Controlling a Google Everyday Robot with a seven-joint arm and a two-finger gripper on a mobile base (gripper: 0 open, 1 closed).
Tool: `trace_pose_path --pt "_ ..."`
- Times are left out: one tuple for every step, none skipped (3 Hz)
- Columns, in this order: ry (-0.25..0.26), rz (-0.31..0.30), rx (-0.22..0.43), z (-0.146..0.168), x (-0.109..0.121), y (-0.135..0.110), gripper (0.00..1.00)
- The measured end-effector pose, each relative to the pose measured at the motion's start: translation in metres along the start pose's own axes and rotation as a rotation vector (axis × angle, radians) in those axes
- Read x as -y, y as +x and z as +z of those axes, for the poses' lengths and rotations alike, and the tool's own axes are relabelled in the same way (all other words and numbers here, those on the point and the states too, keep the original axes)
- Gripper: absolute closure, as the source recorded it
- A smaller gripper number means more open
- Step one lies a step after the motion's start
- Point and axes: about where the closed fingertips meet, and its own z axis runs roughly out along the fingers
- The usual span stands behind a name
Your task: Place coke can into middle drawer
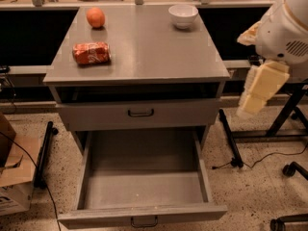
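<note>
The coke can (91, 53), red with white lettering and dented, lies on its side on the left part of the grey cabinet top (154, 47). The middle drawer (142, 214) is pulled fully out at the bottom, and its deep grey tray holds nothing. My gripper (251, 102) hangs on the white arm to the right of the cabinet, higher than the cabinet top. It points down and is well apart from the can. It holds nothing that I can see.
An orange (96, 18) sits at the back left of the top, a white bowl (183, 15) at the back right. A cardboard box (12, 177) stands on the floor at the left. Black stand legs (230, 138) and cables lie on the floor at the right.
</note>
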Motion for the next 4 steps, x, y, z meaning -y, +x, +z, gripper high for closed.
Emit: trace_pose_path --pt "-0.034 -0.095 0.106 0.027 0.013 -0.048 0.0" --pt "-0.058 -0.201 0.21 0.056 0.031 -0.115 0.0" --pt "-0.06 -0.252 0.24 0.071 0.043 -0.152 0.0" --pt "-0.077 -0.299 0.285 0.092 0.06 -0.187 0.0"
